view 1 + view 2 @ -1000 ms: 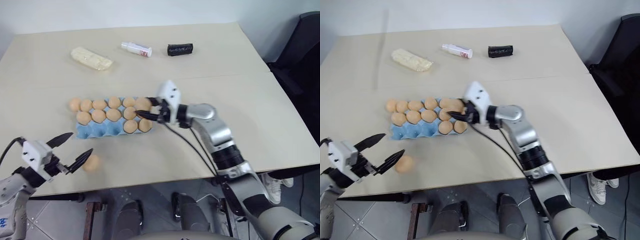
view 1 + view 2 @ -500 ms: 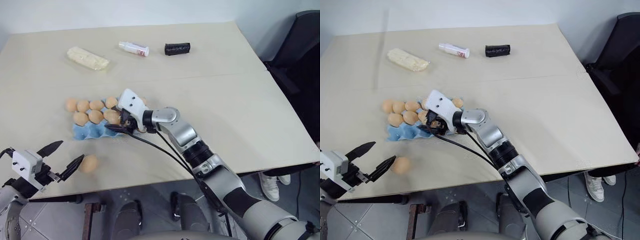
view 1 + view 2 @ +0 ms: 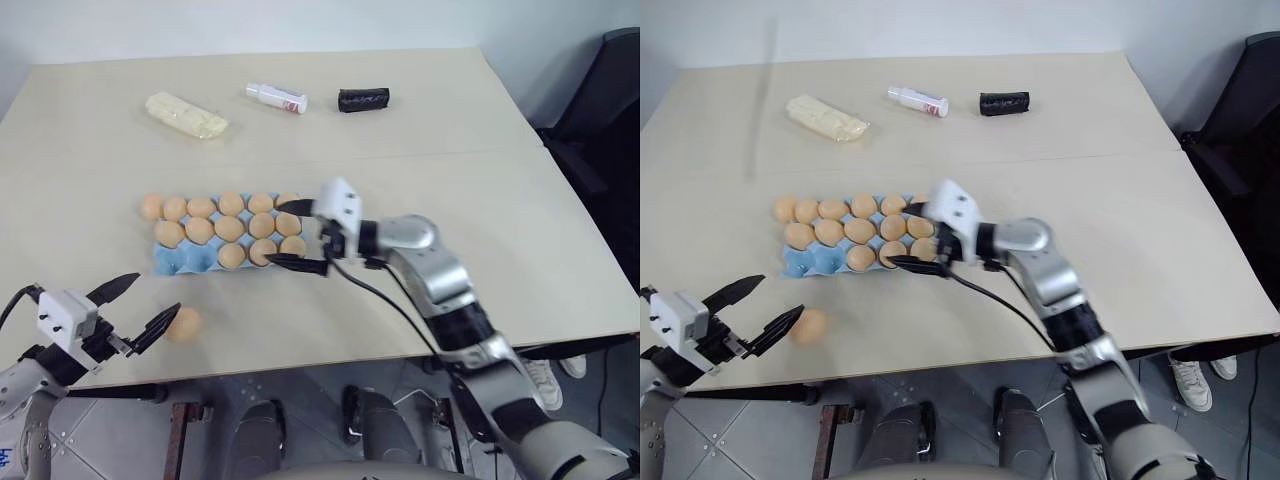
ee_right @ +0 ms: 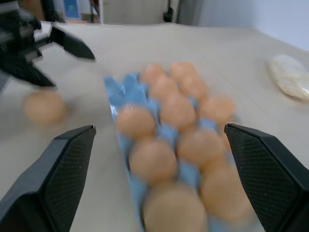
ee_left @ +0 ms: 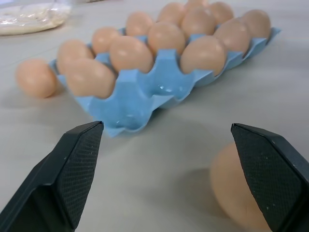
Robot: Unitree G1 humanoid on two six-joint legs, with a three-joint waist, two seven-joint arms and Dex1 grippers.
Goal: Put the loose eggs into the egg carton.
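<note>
Behind right hand [image 3: 297, 236], egg carton [image 3: 190, 260] end cups hidden, probably filled.

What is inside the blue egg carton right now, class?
The egg carton holds tan eggs in most cups; two front-row cups at its left end look empty. The right end effector covers its right end.

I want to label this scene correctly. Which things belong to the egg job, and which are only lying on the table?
For the job:
- blue egg carton, partly filled
- loose egg near the table edge
- loose egg beside the carton's far corner

Only lying about:
- pale wrapped block
- small white bottle
- black roll
</note>
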